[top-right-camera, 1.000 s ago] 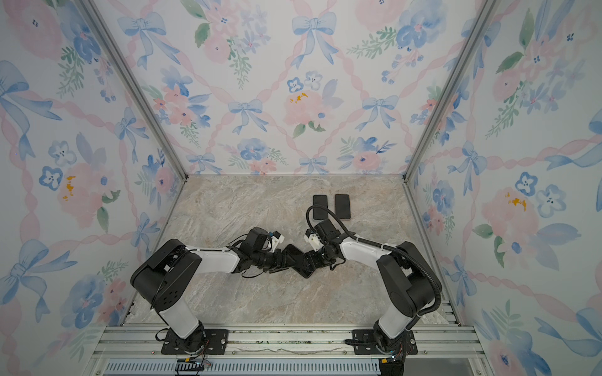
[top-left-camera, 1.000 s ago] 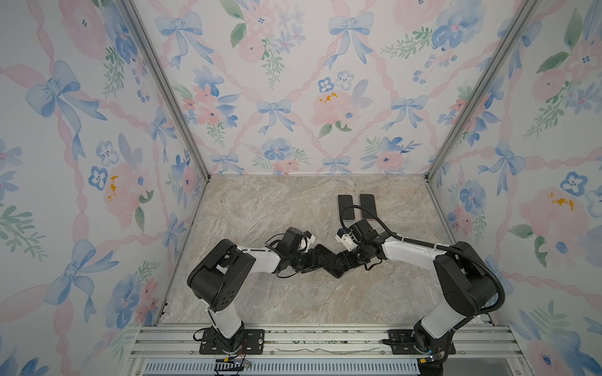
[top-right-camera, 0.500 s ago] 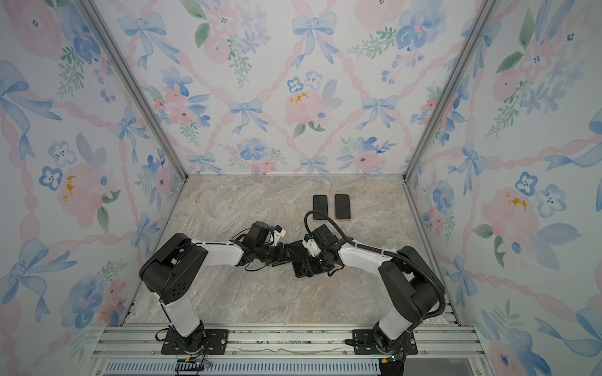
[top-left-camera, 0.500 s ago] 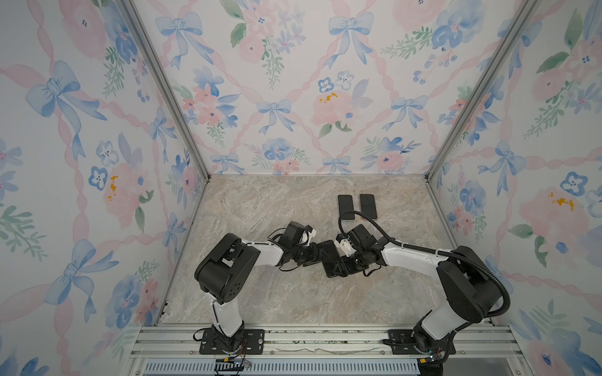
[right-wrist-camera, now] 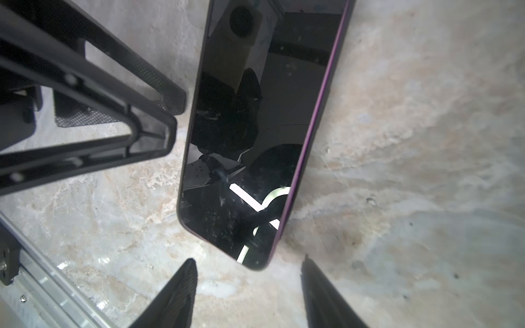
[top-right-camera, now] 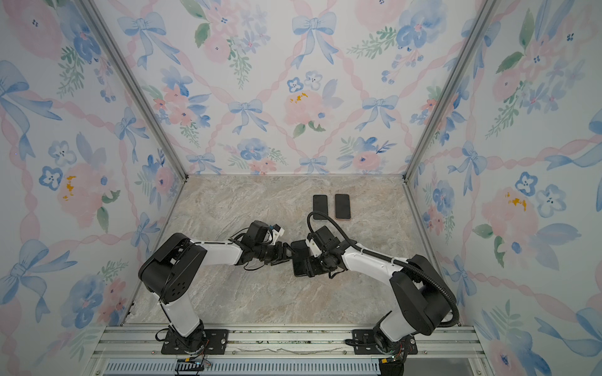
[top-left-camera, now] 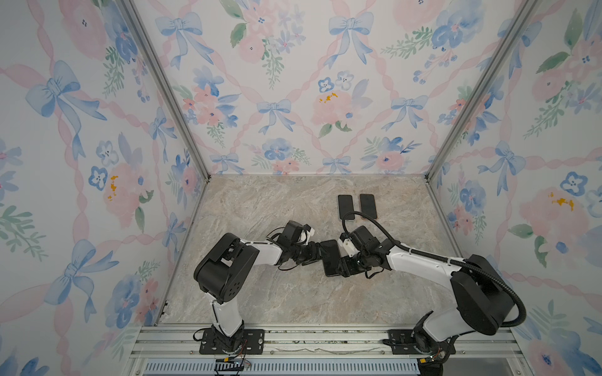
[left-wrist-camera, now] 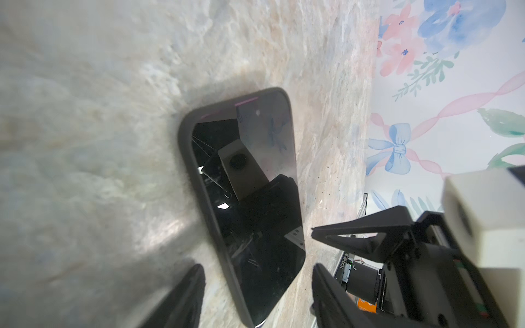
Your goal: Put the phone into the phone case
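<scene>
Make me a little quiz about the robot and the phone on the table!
1. True or false: the left gripper and the right gripper are both open.
2. How many dark slabs lie side by side at the back of the table?
3. The phone is: A) lying on the table between the grippers, B) lifted in the air, C) leaning against a wall.
Key: 1 true; 2 two; 3 A.

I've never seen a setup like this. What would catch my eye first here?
Two black-and-white arms meet mid-table, the left end effector and right end effector both open, flanking a black phone on the marble-look table. At the back right, two dark slabs lie side by side. Wallpaper of blue bows and pink flowers covers all three walls.
</scene>
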Tool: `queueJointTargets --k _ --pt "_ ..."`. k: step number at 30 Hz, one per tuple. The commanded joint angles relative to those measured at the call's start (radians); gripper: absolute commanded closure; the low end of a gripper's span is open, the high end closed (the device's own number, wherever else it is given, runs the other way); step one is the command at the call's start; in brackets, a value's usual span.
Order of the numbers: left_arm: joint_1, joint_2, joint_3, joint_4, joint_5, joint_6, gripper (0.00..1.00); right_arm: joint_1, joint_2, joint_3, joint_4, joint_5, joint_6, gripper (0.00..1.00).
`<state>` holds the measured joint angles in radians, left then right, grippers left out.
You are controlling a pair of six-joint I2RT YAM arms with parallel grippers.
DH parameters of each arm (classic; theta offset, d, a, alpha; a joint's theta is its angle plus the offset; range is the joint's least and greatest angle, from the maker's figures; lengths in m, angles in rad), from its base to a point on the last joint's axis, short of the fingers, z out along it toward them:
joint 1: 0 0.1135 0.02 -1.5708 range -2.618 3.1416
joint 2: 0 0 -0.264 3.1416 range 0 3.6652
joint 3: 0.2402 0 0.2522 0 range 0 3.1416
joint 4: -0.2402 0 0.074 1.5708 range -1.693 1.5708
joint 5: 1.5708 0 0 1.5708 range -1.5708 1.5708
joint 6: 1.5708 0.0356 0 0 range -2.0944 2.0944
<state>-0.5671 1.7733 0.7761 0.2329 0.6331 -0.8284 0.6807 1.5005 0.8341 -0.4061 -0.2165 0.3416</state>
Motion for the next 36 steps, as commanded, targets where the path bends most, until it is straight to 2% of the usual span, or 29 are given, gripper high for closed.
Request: queueJointTargets --k 1,6,13,19,26,36 --pt "0.003 -0.046 -0.071 -0.066 -0.024 -0.033 0.38 0.008 -0.027 0.025 -0.09 0.049 0.033 0.39" --pt "-0.037 -0.098 -0.122 -0.063 -0.045 -0.095 0.38 0.015 -0.065 0.006 -0.062 0.031 0.141 0.46" --pt "-0.092 -0.102 -0.129 -0.049 -0.068 -0.132 0.38 0.038 -0.109 0.004 -0.046 0.039 0.19 0.45" --pt "-0.089 -0.083 -0.126 -0.048 -0.08 -0.121 0.4 0.039 -0.114 -0.038 -0.015 0.065 0.206 0.44" --pt "-0.11 -0.133 -0.18 -0.023 -0.1 -0.154 0.41 0.043 -0.117 -0.072 -0.007 0.059 0.204 0.44" --pt "-0.119 -0.091 -0.17 0.01 -0.076 -0.166 0.52 -0.006 -0.081 -0.099 0.08 -0.018 0.196 0.47"
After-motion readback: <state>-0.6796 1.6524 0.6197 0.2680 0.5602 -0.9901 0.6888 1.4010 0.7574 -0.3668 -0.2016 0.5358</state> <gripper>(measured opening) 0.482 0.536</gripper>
